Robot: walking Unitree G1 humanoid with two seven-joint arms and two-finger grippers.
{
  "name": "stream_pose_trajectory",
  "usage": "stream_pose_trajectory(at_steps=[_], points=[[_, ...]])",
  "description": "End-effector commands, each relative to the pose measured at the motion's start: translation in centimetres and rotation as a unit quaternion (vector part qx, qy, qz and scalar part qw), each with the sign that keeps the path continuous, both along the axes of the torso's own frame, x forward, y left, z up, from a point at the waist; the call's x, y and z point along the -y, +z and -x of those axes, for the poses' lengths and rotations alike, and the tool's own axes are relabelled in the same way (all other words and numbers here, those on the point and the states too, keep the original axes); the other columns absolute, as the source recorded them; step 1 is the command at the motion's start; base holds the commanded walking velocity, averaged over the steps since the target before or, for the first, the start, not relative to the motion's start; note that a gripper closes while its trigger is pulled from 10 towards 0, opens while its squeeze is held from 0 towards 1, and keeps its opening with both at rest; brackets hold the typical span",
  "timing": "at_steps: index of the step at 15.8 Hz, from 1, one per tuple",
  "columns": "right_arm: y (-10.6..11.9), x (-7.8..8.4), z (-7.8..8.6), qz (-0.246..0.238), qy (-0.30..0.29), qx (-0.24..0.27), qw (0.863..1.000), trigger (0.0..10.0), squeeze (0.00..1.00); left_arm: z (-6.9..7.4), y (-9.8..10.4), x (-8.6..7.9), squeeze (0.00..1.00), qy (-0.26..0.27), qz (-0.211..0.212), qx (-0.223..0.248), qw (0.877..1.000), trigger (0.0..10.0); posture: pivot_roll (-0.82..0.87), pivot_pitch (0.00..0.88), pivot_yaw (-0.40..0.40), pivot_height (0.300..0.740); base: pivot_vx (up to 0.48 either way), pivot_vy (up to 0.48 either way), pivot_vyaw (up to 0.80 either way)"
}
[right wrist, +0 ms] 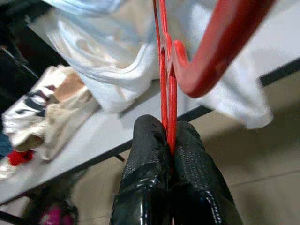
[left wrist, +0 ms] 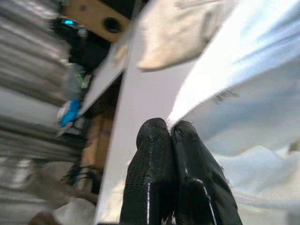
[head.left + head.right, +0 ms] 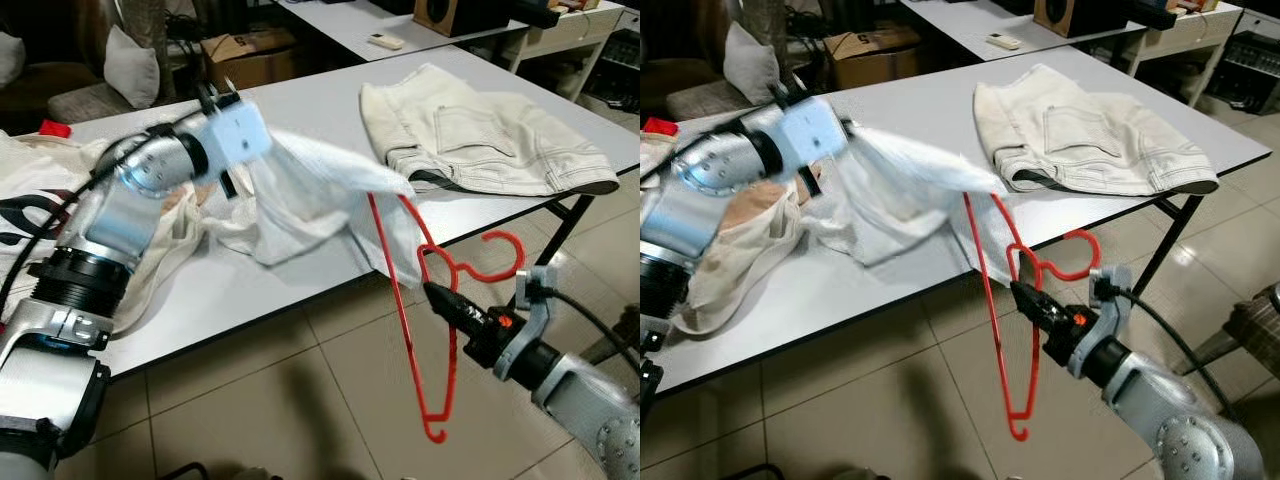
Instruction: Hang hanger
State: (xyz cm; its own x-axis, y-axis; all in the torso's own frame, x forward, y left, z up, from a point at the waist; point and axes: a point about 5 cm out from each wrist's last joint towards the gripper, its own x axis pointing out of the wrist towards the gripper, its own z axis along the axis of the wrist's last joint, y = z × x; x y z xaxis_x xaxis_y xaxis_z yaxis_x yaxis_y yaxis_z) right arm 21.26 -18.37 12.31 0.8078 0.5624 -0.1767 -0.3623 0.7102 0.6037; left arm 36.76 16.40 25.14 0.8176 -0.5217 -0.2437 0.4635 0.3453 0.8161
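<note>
My right gripper pinches the red hanger off the table's near edge, partly inside the white garment, whose cloth my left gripper clamps above the tabletop.

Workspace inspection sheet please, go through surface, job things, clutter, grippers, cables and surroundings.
Surface: grey table, clothes spread on it.
Job's things: red plastic hanger hangs off the table edge, one arm inside the white cloth garment.
Clutter: cream denim shorts; printed garments at the robot's left.
Grippers: left gripper shut on garment; right gripper shut on hanger.
Cables: black cable along the right arm.
Surroundings: tiled floor, cardboard box.
</note>
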Motion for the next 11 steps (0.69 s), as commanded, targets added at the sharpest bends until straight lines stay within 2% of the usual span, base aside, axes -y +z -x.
stream_pose_trajectory(at_steps=[1,2,3,5,6,8,11], points=[[0.5,-0.4,0.2,-0.009,0.005,0.019,1.000,10.0,0.00,0.2,-0.4,-0.1,0.00,-0.012,-0.007,-0.023,1.000,0.0,-0.07,0.000,0.107,0.740,0.000,0.000,0.00],[-0.3,-0.7,0.7,0.017,0.016,0.002,1.000,10.0,0.00,0.3,-0.5,0.1,0.00,-0.020,0.007,-0.039,0.999,0.0,-0.07,0.000,0.122,0.740,0.000,0.000,0.00],[-1.1,-1.2,1.3,0.042,0.038,-0.008,0.998,10.0,0.00,0.3,-0.4,0.6,0.00,-0.028,0.045,-0.059,0.997,0.0,-0.06,0.000,0.136,0.740,0.000,0.000,0.00],[-0.5,-3.0,2.6,0.042,0.109,0.026,0.993,10.0,0.00,0.0,0.3,1.6,0.00,-0.038,0.147,-0.103,0.983,0.0,-0.06,0.000,0.161,0.740,0.000,0.000,0.00],[0.0,-3.7,2.8,0.039,0.130,0.039,0.990,10.0,0.00,-0.2,0.6,2.0,0.00,-0.035,0.179,-0.117,0.976,0.0,-0.06,0.000,0.163,0.740,0.000,0.000,0.00],[0.6,-4.2,2.9,0.051,0.151,0.052,0.986,10.0,0.00,-0.5,0.8,2.4,0.00,-0.024,0.208,-0.123,0.970,0.0,-0.08,0.000,0.152,0.740,0.000,0.000,0.00],[0.2,-3.8,1.8,0.081,0.130,0.035,0.988,10.0,0.00,-0.1,0.0,2.8,0.00,-0.022,0.204,-0.126,0.971,0.0,-0.09,0.000,0.124,0.740,0.000,0.000,0.00]])
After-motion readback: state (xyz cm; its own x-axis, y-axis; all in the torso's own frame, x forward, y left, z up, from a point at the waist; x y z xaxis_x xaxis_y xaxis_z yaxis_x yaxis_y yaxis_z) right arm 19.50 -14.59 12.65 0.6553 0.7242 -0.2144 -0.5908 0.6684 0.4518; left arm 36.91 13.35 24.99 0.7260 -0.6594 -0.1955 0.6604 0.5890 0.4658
